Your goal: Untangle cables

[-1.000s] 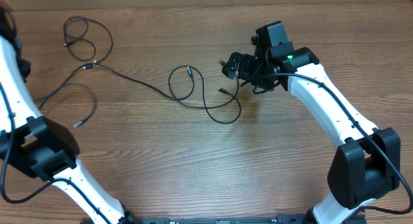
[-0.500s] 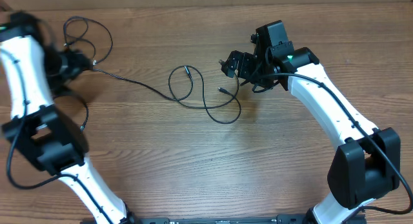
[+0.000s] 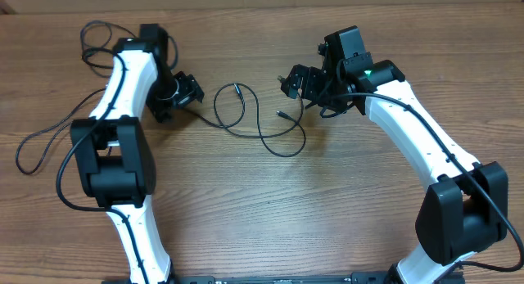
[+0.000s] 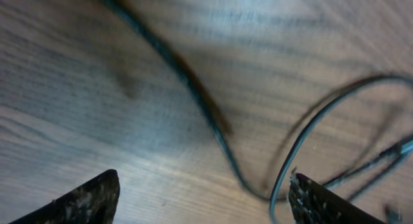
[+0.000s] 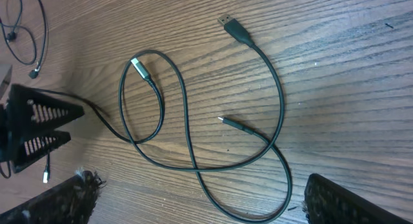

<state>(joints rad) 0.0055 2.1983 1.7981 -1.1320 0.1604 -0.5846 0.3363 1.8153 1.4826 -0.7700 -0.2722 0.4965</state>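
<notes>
The left gripper (image 3: 187, 91) is held low over the table (image 3: 344, 210), its jaws spread and empty. In the left wrist view a dark strand (image 4: 216, 130) is seen running across the wood between the fingertips. The right gripper (image 3: 293, 81) is also spread wide, with nothing grasped, just beside the tangle.

The tangled cables (image 5: 187, 130) lie mid-table between the 2 grippers. 1 loop ends in a small plug (image 5: 139, 66), and a long arc leads to a USB plug (image 5: 226, 20). More slack is trailed toward the far left (image 3: 31, 138).

The step in hand is judged to be a new grasp by the left gripper. Only 1 strand should be pinched, short of any crossing, and drawn outward low along the wood. A free plug end is best lifted by the right gripper and fed back through its loop. If both ends are pulled at once, the crossings are likely to be tightened.

The tabletop is smooth wood grain with a slight sheen, so cable should slide easily. Little of the room is shown beyond a pale strip at the far edge.
</notes>
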